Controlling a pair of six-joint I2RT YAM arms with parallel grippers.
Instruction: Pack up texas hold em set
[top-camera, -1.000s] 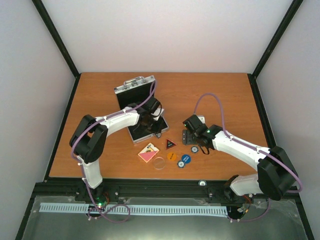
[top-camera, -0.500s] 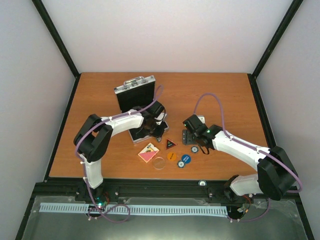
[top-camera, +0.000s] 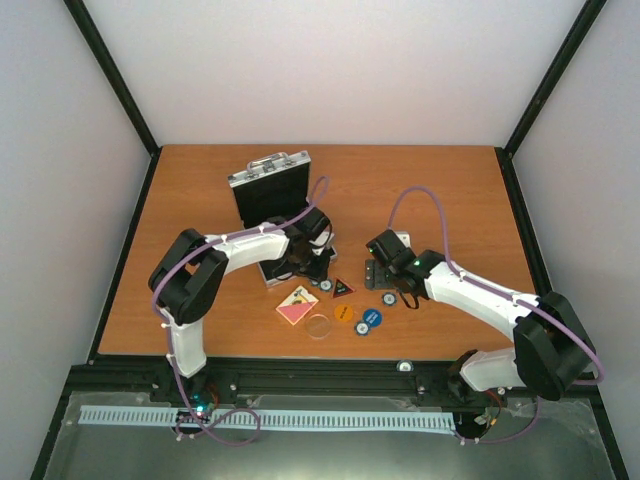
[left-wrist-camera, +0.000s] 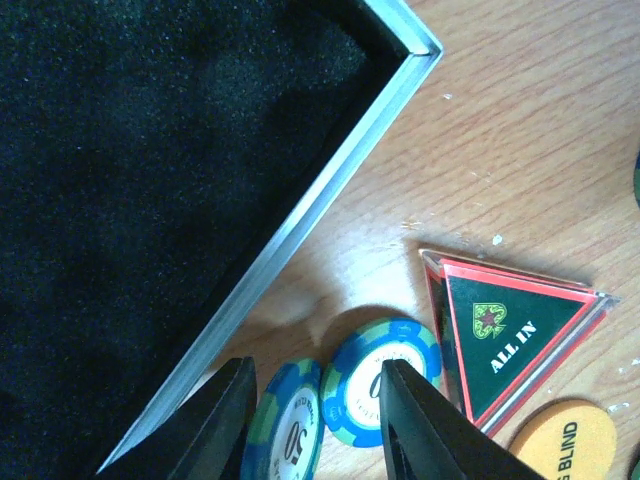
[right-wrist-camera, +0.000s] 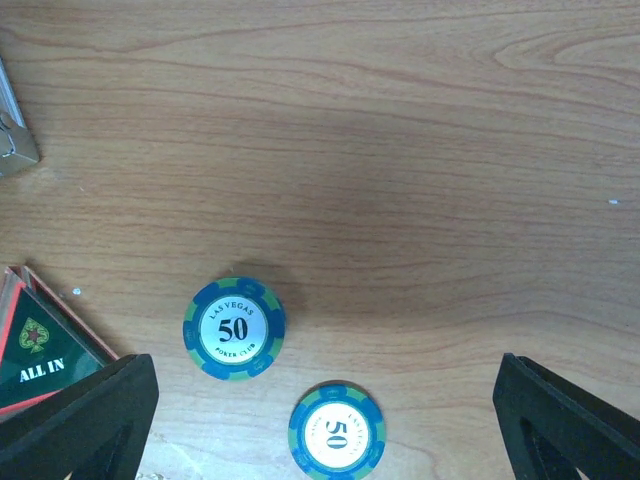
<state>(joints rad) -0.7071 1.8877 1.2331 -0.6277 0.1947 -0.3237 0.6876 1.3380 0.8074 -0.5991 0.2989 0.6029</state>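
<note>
The silver case stands open, its lid (top-camera: 270, 182) upright and its black foam base (top-camera: 277, 266) flat; the base's rim (left-wrist-camera: 300, 225) shows in the left wrist view. My left gripper (top-camera: 322, 276) is open just off the base's near right corner. Its fingers (left-wrist-camera: 228, 425) straddle two blue-white chips: one tilted on edge (left-wrist-camera: 290, 428), one lying flat (left-wrist-camera: 372, 372) beside the red-black triangle (left-wrist-camera: 510, 335). My right gripper (top-camera: 386, 286) is wide open and empty above two more chips (right-wrist-camera: 234, 329) (right-wrist-camera: 337, 430). The pink card deck (top-camera: 297, 305), clear disc (top-camera: 319, 327), orange disc (top-camera: 344, 312) and blue disc (top-camera: 370, 320) lie on the table.
The triangle (right-wrist-camera: 38, 350) sits at the left edge of the right wrist view, with a case corner (right-wrist-camera: 12, 145) above it. Black frame posts and white walls ring the wooden table (top-camera: 450, 190). A metal rail (top-camera: 330, 375) runs along the near edge.
My left gripper has moved from above the case's foam base toward the near right, down beside the triangle. The right arm has not moved.
</note>
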